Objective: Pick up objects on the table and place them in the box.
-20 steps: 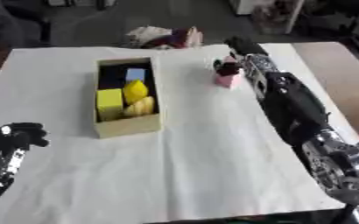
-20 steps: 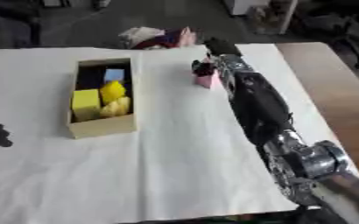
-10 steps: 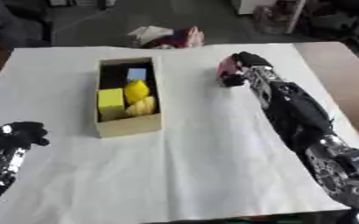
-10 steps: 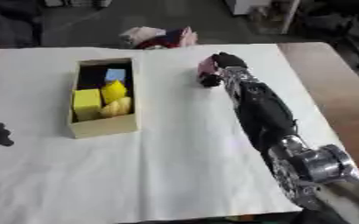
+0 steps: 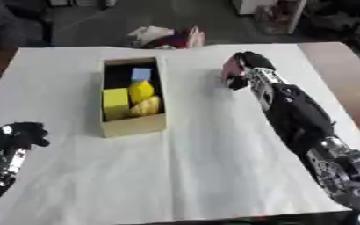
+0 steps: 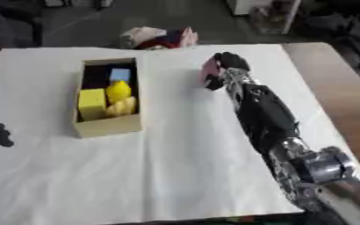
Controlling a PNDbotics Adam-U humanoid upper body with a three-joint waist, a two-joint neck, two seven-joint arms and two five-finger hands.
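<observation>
A cardboard box (image 5: 134,124) stands left of the table's middle, holding a yellow block (image 5: 115,98), a yellow rounded piece (image 5: 141,90), another yellow piece (image 5: 146,106) and a blue cube (image 5: 142,74). My right hand (image 5: 247,69) is stretched far over the table, right of the box, fingers curled round a small pink object (image 5: 231,67) on the cloth. My left hand (image 5: 16,137) rests at the lower left, apart from everything, fingers curled on nothing.
A white cloth (image 5: 214,167) covers the table. A heap of white, pink and dark things (image 5: 167,37) lies beyond the far edge. Brown tabletop (image 5: 343,74) shows at the right.
My right hand has come down and closed round the pink object, still on the cloth. The left hand has not moved.
</observation>
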